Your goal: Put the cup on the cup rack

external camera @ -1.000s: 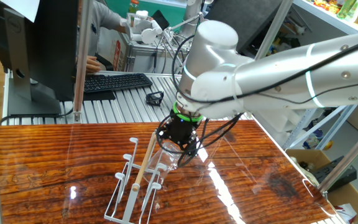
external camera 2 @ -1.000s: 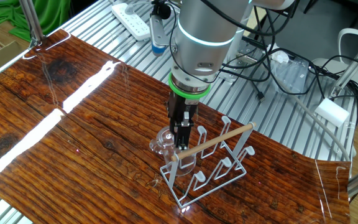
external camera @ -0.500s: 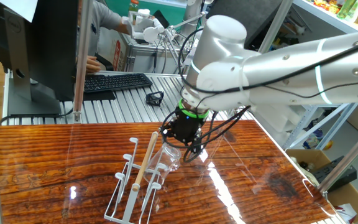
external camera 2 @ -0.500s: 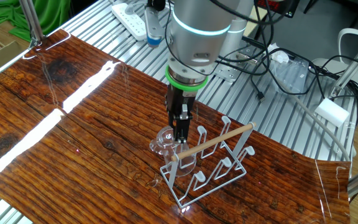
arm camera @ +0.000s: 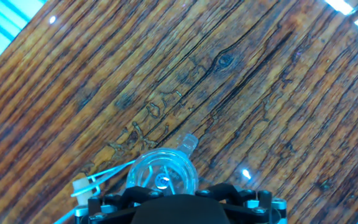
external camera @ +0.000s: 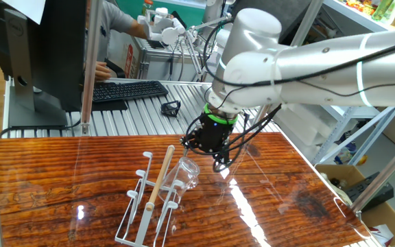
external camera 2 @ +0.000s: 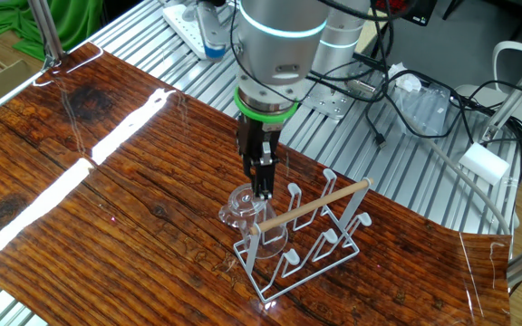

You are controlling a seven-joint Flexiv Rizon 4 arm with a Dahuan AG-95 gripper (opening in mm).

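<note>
The cup (external camera: 186, 172) is seen tilted on a peg at the end of the cup rack (external camera: 147, 200), a little below the middle of one fixed view; in the other fixed view the cup (external camera 2: 242, 205) is found at the left end of the rack (external camera 2: 304, 237), just under the wooden handle bar (external camera 2: 314, 206). In the hand view the cup (arm camera: 162, 175) is shown mouth-down at the bottom centre, over a white peg tip.

Compared with a second ago, the hand (external camera: 214, 152) has been lifted clear of the cup and shifted toward the right of one fixed view; earlier the fingers were set around the glass, and now they are parted and nothing is held between them. In the other fixed view the hand (external camera 2: 261, 179) is placed just above the cup, higher in the frame than before. The cup and rack have kept their places.

The counter (external camera: 60, 182) is left bare to the left and right of the rack in one fixed view. Its far edge is met by a ribbed metal surface (external camera: 125, 118), on which a keyboard (external camera: 127, 90) is laid. In the other fixed view, wide bare wood is left at the left of the frame, while the right counter edge (external camera 2: 478, 263) is close beyond the rack.
</note>
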